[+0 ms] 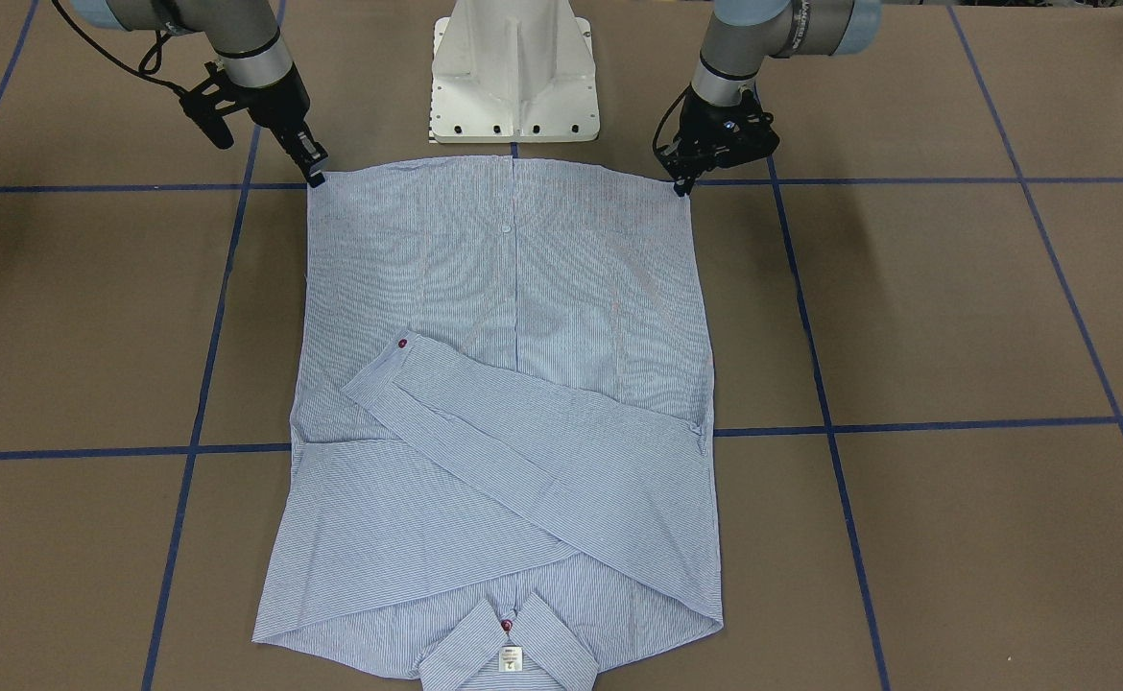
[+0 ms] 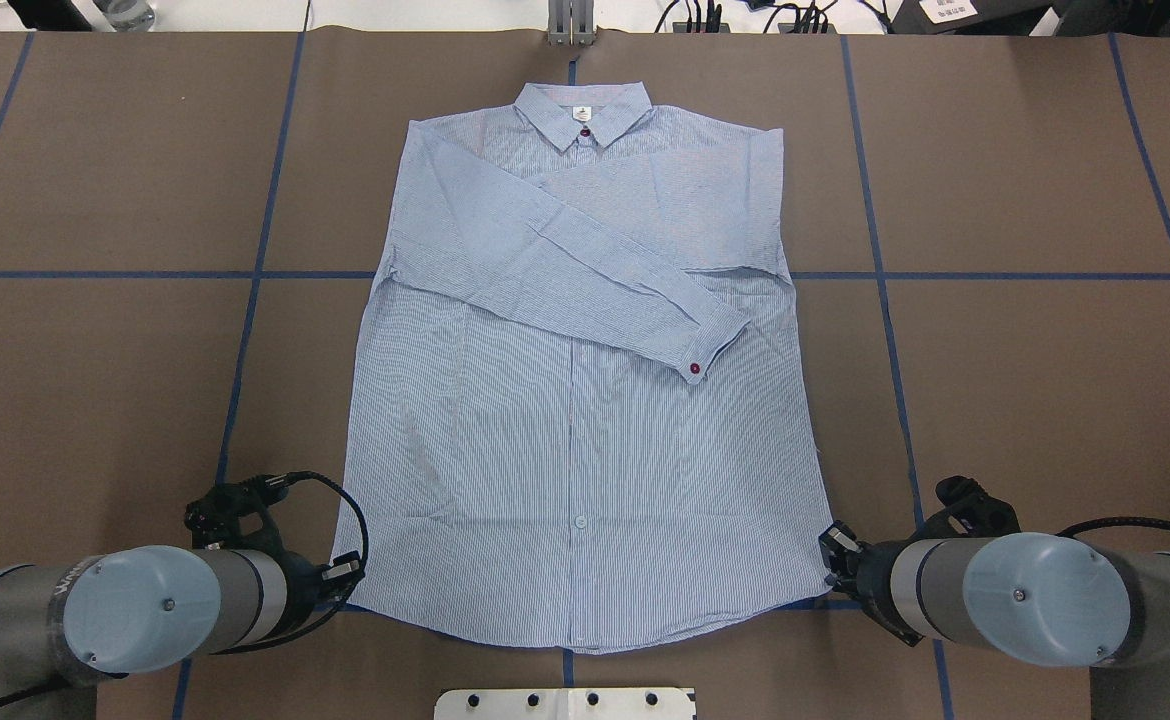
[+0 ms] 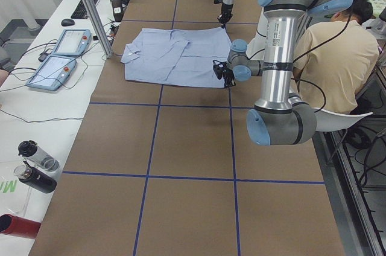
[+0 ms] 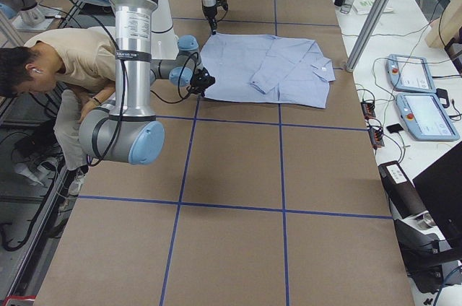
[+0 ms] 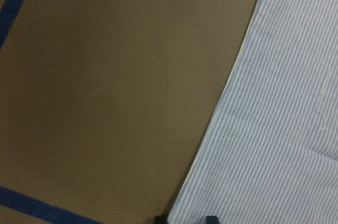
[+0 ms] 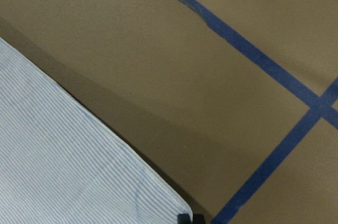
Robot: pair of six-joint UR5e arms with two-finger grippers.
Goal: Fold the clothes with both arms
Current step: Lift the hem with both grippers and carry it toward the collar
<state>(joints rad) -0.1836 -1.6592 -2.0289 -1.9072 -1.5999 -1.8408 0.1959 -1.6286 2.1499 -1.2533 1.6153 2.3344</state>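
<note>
The light blue striped shirt [image 1: 513,288] [image 2: 575,450] lies flat on the brown table, collar [image 2: 583,118] away from me, with a sleeve folded across the chest and its cuff [image 2: 715,345] lying on top. My left gripper [image 1: 681,185] [image 2: 343,588] [image 5: 185,218] is down at the hem's left corner. Its two tips stand apart on either side of the hem edge, so it is open. My right gripper [image 1: 316,175] [image 2: 831,562] [image 6: 189,217] sits at the hem's right corner with its tips close together on the cloth corner.
The white pedestal base [image 1: 513,77] stands just behind the hem. Blue tape lines [image 2: 245,350] grid the table. A seated person [image 3: 338,57] is behind the robot. Two pendant screens [image 3: 60,57] and bottles [image 3: 33,168] sit on the side bench.
</note>
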